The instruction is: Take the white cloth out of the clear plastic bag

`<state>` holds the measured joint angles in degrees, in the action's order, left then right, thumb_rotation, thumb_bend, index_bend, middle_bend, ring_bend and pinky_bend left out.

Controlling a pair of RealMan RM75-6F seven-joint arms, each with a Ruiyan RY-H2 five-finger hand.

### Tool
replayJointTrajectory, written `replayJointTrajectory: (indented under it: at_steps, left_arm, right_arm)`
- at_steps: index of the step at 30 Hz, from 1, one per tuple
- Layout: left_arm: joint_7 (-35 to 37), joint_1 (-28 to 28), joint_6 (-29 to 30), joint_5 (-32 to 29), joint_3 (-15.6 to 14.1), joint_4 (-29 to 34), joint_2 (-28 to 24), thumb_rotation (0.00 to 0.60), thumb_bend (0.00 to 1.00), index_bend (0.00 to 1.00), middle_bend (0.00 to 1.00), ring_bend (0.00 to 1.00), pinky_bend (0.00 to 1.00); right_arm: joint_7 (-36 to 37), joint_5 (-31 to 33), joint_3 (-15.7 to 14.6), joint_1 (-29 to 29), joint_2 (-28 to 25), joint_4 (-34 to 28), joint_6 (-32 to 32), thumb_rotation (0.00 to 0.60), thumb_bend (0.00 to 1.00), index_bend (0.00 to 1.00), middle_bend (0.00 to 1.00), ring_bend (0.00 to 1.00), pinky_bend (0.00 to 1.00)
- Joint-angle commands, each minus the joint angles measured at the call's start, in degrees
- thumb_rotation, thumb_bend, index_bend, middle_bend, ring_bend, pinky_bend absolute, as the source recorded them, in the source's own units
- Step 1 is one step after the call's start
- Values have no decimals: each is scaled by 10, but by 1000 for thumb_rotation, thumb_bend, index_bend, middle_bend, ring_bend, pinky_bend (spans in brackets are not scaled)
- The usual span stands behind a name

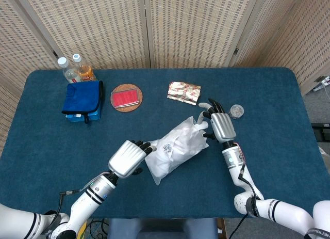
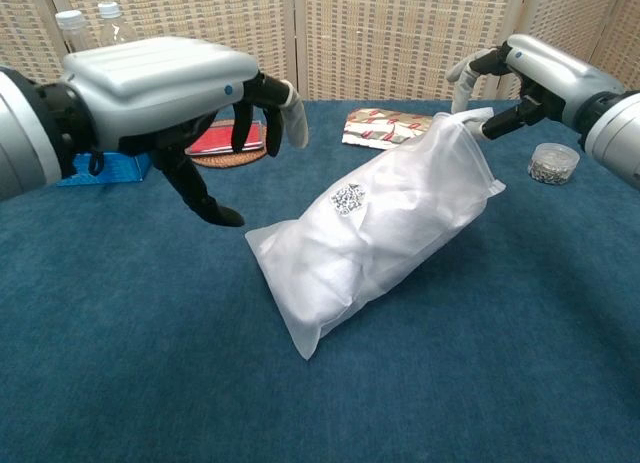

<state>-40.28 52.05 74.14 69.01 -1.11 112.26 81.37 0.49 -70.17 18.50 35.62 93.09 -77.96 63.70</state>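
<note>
The clear plastic bag (image 1: pixel 175 147) (image 2: pixel 385 228) lies slanted on the blue table, and the white cloth (image 2: pixel 350 253) shows bunched inside it. Its upper end is raised off the table. My right hand (image 1: pixel 221 126) (image 2: pixel 530 75) pinches that raised end between thumb and finger. The bag's lower end rests on the table. My left hand (image 1: pixel 126 158) (image 2: pixel 160 88) hovers just left of the lower end with its fingers (image 2: pixel 215 211) spread. It holds nothing, and in the chest view it stays just apart from the bag.
At the back left a blue cloth (image 1: pixel 82 96) lies on a blue box beside two bottles (image 1: pixel 73 67). A round coaster with a red pad (image 1: pixel 126 97), a foil packet (image 1: pixel 184 92) and a small clear jar (image 1: pixel 236 111) lie farther back.
</note>
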Motion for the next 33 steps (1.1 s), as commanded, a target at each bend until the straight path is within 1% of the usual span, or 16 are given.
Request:
replayJointTrajectory:
  at_steps: [1, 2, 8, 15, 20, 25, 28, 33]
  left_arm:
    - [38, -28, 11, 68, -19, -35, 16, 600, 21, 354, 443, 514, 705]
    - [42, -33, 12, 81, -21, -41, 18, 600, 21, 356, 453, 524, 709]
    - [43, -53, 13, 111, -19, -50, 32, 600, 21, 385, 545, 588, 733]
    - [49, -60, -8, 152, -16, -59, 36, 600, 21, 399, 631, 637, 758]
    - [60, -61, -25, 181, -15, -72, 41, 600, 20, 393, 728, 705, 838]
    - [62, -60, -46, 189, -4, -80, 52, 600, 21, 337, 860, 800, 920]
    - [68, -60, -52, 198, 2, -91, 65, 600, 21, 322, 930, 858, 969]
    - [79, -62, -50, 231, 8, -129, 96, 600, 20, 332, 992, 923, 1000]
  right_arm:
    - [3, 6, 2, 2, -1, 2, -5, 600, 540, 873, 216, 0, 90]
    - [2, 10, 3, 3, -1, 4, -8, 600, 540, 873, 216, 0, 90]
    - [-14, 31, -5, 9, 4, 25, -30, 600, 540, 873, 216, 0, 91]
    - [-17, 53, -5, 16, 21, 58, -47, 600, 540, 873, 216, 0, 90]
    - [-16, 59, -2, 19, 23, 67, -50, 600, 540, 873, 216, 0, 91]
    - [-17, 61, -2, 18, 20, 66, -50, 600, 540, 872, 216, 0, 91]
    - [-18, 62, -2, 17, 18, 64, -49, 600, 540, 872, 216, 0, 91]
    - [-18, 63, -4, 14, 14, 59, -47, 600, 541, 873, 216, 0, 91]
